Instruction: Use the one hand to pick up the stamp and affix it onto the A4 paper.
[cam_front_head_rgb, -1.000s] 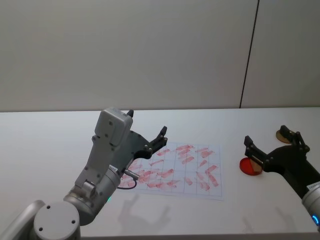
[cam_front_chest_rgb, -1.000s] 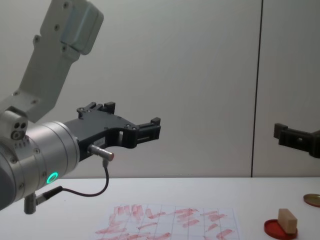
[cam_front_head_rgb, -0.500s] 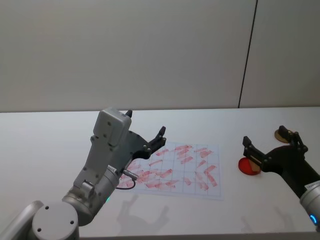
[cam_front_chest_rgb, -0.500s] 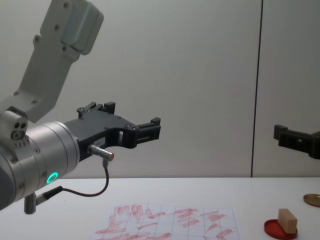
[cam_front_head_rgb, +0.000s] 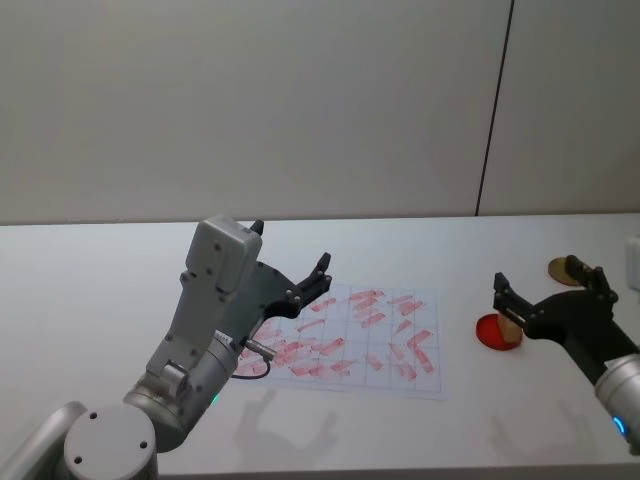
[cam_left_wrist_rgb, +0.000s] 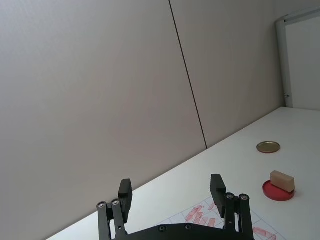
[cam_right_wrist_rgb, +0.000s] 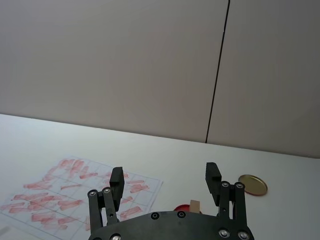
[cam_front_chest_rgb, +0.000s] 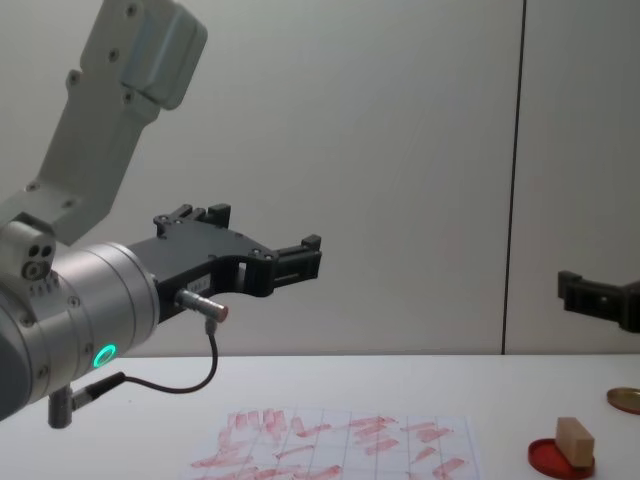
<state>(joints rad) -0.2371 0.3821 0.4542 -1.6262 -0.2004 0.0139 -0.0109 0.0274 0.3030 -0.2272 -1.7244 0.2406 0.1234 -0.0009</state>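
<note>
The right pincer (cam_front_head_rgb: 549, 279) hangs in the air above the right side of the white tabletop (cam_front_head_rgb: 100, 285). Its two black fingers are spread wide apart and there is nothing between them. It is up over the stamp (cam_front_head_rgb: 511, 321) and does not touch it. In the right wrist view, the right pincer (cam_right_wrist_rgb: 164, 175) has the stamp (cam_right_wrist_rgb: 195, 205) low down between its two fingers, farther off. The stamp (cam_front_chest_rgb: 574, 438) is a small block of light brown wood with flat sides and plain corners. It stands on a flat round red disc (cam_front_chest_rgb: 556, 461), tipped a little to one side. The red disc lies on the tabletop just beside the right edge of the A4 paper (cam_front_head_rgb: 350, 340). The paper is white with a faint grid, and it is covered in many smeared red marks. A small brass-coloured disc (cam_front_head_rgb: 560, 267) lies farther back, apart from the red one. The left pincer (cam_front_head_rgb: 290, 247) is held up above the left part of the paper, with its fingers apart too and nothing in them. A black cable (cam_front_chest_rgb: 190, 380) hangs below it.
</note>
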